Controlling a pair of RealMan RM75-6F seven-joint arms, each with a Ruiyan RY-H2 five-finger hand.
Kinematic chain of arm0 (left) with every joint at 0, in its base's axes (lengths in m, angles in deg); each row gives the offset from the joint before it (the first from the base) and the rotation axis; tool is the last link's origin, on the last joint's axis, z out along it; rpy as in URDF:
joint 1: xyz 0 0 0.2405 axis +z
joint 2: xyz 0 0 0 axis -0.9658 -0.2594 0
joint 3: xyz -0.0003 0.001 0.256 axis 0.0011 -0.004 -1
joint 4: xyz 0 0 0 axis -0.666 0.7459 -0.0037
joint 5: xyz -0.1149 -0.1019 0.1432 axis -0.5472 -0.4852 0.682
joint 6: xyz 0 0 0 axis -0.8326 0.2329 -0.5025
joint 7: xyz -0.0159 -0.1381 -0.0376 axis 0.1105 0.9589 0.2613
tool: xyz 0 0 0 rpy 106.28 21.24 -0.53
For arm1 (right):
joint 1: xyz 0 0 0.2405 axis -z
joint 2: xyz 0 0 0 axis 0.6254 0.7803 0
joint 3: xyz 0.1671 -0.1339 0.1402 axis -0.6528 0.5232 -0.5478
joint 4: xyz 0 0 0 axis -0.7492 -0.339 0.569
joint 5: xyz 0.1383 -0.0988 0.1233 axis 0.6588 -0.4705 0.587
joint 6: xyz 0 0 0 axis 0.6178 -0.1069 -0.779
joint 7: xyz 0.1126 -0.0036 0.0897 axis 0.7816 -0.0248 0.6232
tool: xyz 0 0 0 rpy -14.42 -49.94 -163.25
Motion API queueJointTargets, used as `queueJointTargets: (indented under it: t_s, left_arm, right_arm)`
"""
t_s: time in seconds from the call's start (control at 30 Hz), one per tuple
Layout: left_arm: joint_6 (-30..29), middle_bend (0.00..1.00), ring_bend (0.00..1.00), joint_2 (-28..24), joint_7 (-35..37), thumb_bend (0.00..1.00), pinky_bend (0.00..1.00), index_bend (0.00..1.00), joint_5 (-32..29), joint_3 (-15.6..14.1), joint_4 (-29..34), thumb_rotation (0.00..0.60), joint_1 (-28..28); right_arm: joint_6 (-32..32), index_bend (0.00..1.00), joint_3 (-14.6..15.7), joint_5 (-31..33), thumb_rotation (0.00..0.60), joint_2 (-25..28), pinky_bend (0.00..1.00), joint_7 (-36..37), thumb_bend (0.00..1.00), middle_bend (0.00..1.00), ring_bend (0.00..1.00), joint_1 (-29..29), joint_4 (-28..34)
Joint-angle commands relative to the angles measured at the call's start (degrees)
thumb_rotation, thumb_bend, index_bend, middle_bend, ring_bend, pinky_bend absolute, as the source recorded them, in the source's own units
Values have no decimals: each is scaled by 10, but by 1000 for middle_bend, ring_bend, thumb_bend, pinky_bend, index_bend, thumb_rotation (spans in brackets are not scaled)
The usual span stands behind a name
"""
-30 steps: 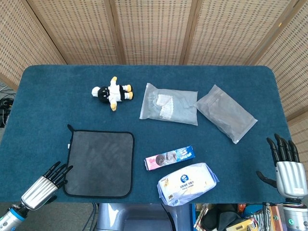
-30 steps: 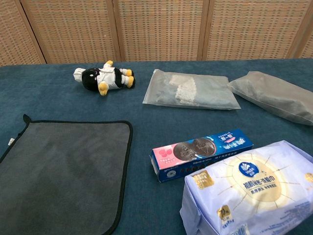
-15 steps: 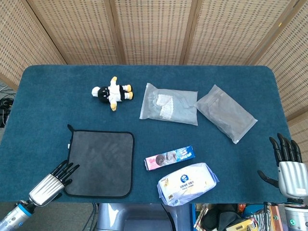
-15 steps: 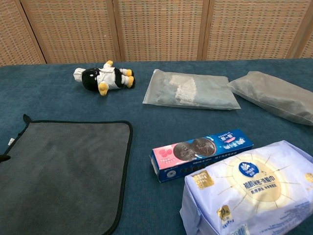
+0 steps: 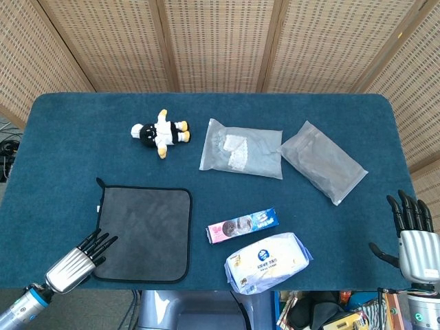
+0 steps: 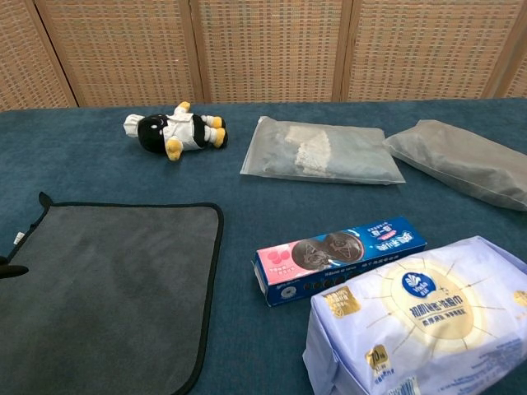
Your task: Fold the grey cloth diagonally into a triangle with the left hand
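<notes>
Over the last second our left hand (image 5: 77,258) has crept up and rightward toward the cloth (image 5: 144,232); its fingertips, which stood off the cloth's near-left corner, now lie at or just over that edge. The right hand (image 5: 416,240) has barely moved.

Our left hand is released, fingers stretched out and slightly fanned, holding nothing. In the chest view only a dark fingertip (image 6: 10,269) pokes in at the left border, so we cannot say for certain whether it already touches the fabric or hovers just above it. The right hand is likewise released, fingers upright and apart, well clear of everything, off the worktop's (image 5: 62,144) right edge.

The cloth lies flat and unfolded on the near-left part of the worktop, its near-left corner just at our fingertips, its far-right corner pointing toward the biscuit box (image 5: 243,224).

What worries us: we come in nearly flat along the worktop, so the fingers may push the corner and bunch or slide the whole cloth rather than get under it. A weak pinch could drop the corner midway through the fold, leaving a crooked crease. A fold carried too far right could drag the cloth against the box or the tissue pack (image 5: 268,261).
</notes>
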Motion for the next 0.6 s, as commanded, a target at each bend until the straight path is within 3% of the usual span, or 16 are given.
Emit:
queueJointTargets:
  t_s: [0.03, 0.6]
  left_arm:
    - [1, 0, 0, 1, -2, 143, 0, 501, 0, -1, -1, 600, -2]
    - [19, 0, 0, 10, -16, 143, 0, 532, -9, -3, -1, 600, -11]
  right_arm:
    - [2, 0, -2, 1, 600, -1, 0, 1, 0, 0, 0, 0, 0]
    - [5, 0, -4, 2, 600, -1, 0, 7, 0, 0, 0, 2, -3]
